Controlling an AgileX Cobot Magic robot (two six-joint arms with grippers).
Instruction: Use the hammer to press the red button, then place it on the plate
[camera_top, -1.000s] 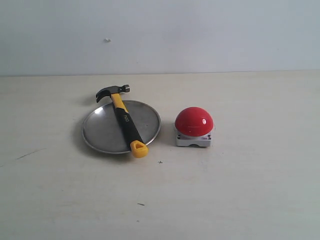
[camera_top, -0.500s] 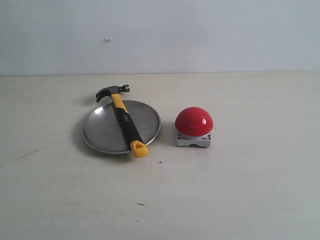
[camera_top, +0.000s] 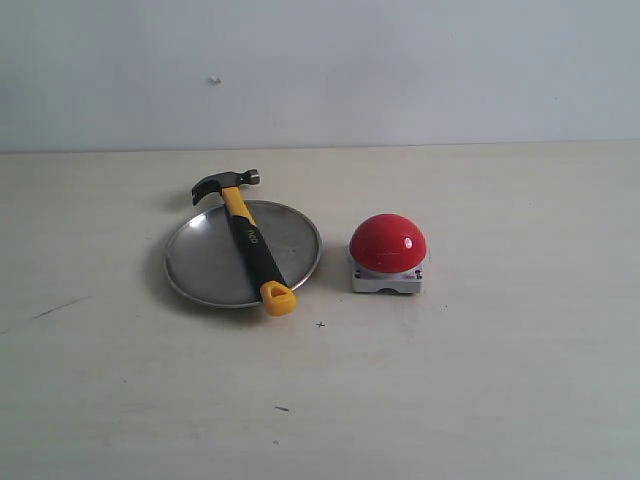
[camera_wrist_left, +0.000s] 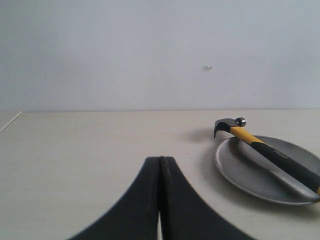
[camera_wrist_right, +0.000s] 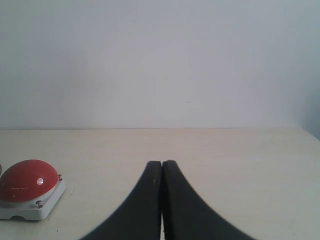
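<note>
steel-headed hammer (camera_top: 252, 245) spans round dull plate (camera_top: 205, 262), glossy red button (camera_top: 387, 242) at three o'clock; left gripper (camera_wrist_left: 161, 160), right gripper (camera_wrist_right: 161, 163) pressed together.

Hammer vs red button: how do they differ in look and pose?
The hammer is long and slim, with a black-and-yellow handle and dark head; the red button is a squat glossy dome on a grey base. The hammer lies across the plate, both ends past its rim; the red button sits upright on the table, apart from the plate. Shared: neither is held.
</note>
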